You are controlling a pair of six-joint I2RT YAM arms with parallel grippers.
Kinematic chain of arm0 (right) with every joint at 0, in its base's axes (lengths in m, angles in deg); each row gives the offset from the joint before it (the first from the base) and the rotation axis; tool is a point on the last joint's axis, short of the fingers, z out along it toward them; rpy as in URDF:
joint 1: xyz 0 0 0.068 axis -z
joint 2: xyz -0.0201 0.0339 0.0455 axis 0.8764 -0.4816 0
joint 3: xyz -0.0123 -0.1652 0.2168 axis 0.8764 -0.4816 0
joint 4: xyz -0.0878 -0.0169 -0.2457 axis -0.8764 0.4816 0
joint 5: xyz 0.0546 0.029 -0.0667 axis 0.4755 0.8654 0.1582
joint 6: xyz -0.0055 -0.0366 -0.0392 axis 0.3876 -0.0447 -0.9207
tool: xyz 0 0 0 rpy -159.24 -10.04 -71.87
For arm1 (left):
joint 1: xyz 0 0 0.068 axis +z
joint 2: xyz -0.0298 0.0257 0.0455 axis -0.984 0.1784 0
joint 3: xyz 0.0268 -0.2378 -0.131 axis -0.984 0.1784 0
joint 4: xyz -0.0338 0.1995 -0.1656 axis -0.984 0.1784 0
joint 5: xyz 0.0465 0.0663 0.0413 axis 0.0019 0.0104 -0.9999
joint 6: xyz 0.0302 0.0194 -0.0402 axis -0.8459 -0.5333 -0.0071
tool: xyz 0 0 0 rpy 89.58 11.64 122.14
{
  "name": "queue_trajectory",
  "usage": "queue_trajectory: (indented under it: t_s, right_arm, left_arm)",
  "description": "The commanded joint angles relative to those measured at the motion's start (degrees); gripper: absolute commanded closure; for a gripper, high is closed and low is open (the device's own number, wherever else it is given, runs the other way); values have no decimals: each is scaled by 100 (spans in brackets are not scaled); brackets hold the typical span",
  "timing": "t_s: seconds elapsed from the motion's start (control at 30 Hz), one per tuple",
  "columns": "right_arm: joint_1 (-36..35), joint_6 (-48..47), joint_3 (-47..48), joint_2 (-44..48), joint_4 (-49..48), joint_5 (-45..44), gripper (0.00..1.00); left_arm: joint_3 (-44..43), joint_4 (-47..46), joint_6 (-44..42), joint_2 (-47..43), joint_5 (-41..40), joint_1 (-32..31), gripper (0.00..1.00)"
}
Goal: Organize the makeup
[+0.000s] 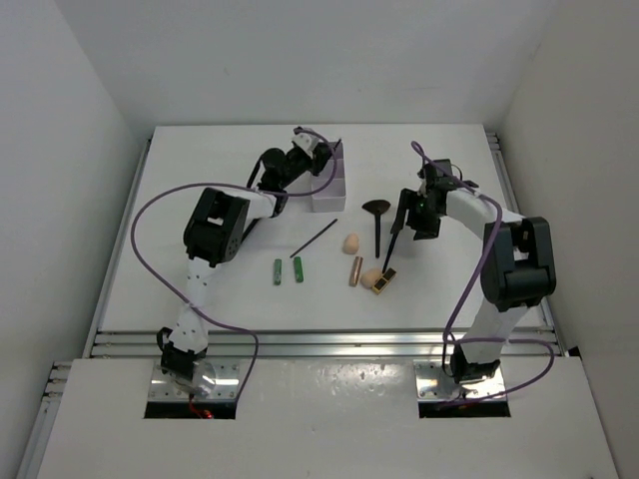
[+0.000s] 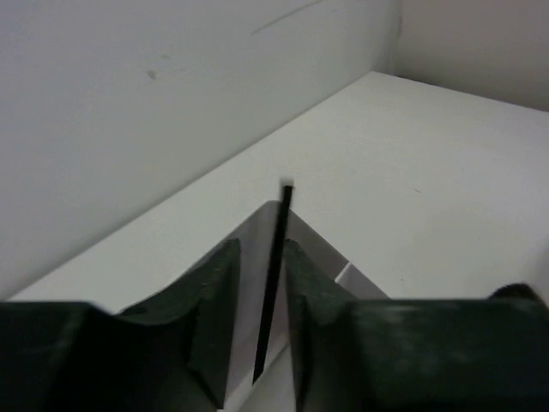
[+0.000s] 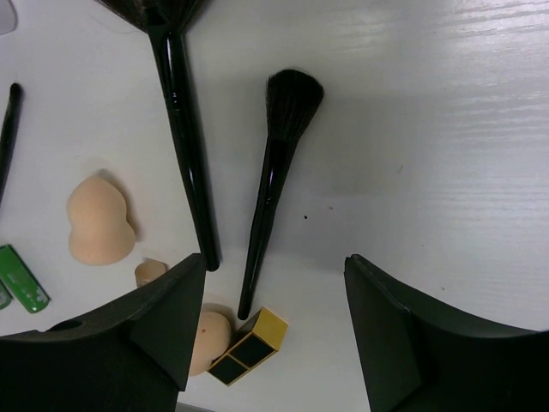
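Observation:
My left gripper (image 1: 315, 155) hovers over the far corner of the white box (image 1: 329, 188). In the left wrist view its jaws (image 2: 260, 247) stand slightly apart with a thin black stick (image 2: 276, 257) between them, leaning over the box corner (image 2: 322, 249). My right gripper (image 1: 407, 222) is open and empty above a round black brush (image 3: 274, 172) and the black-gold lipstick (image 3: 250, 348). The fan brush (image 1: 376, 225), thin pencil (image 1: 315, 238), two green tubes (image 1: 278, 271) (image 1: 299, 268), rose-gold tube (image 1: 355, 270) and two peach sponges (image 1: 350, 242) (image 1: 371, 277) lie on the table.
The table's back wall rises just behind the box. The right wrist view also shows the fan brush handle (image 3: 184, 146), a sponge (image 3: 99, 221) and one green tube (image 3: 21, 279) to the left of the jaws. Purple cables loop along both arms.

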Motion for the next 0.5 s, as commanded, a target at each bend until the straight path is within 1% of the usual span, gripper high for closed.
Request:
queue_trajectory:
  t_s: [0.0, 0.03, 0.1, 0.13, 0.2, 0.27, 0.3, 0.4, 0.43, 0.47]
  right_arm:
    - [-191, 143, 344, -88, 233, -326, 34]
    - [-217, 143, 396, -89, 312, -415, 34]
    - [-323, 125, 423, -211, 313, -538, 35]
    - [-349, 117, 440, -229, 321, -643, 35]
    - [-358, 125, 502, -413, 409, -845, 40]
    - [-367, 134, 721, -632, 532, -1004, 43]
    - [-384, 73, 852, -686, 637, -1004, 45]
    - [-428, 29, 1142, -984, 752, -1092, 45]
    - [-446, 38, 1222, -1098, 770, -1092, 45]
    - [-446, 55, 1266, -1143, 752, -1092, 46]
  left_arm:
    - [79, -418, 77, -603, 454, 173, 64]
    - [79, -364, 191, -665, 541, 242, 47]
    - [79, -163, 253, -857, 656, 313, 34]
    - [79, -66, 254, -937, 735, 366, 32]
    - [79, 197, 254, -1095, 858, 419, 31]
    - [-174, 847, 184, -1323, 1112, 550, 29]
    - [-254, 1406, 105, -1403, 1114, 551, 28]
    - [-597, 2401, -281, -1727, 1114, 674, 27]
    - [-668, 3144, -639, -1816, 1114, 743, 25]
    - [-720, 3517, -817, -1913, 948, 814, 25]
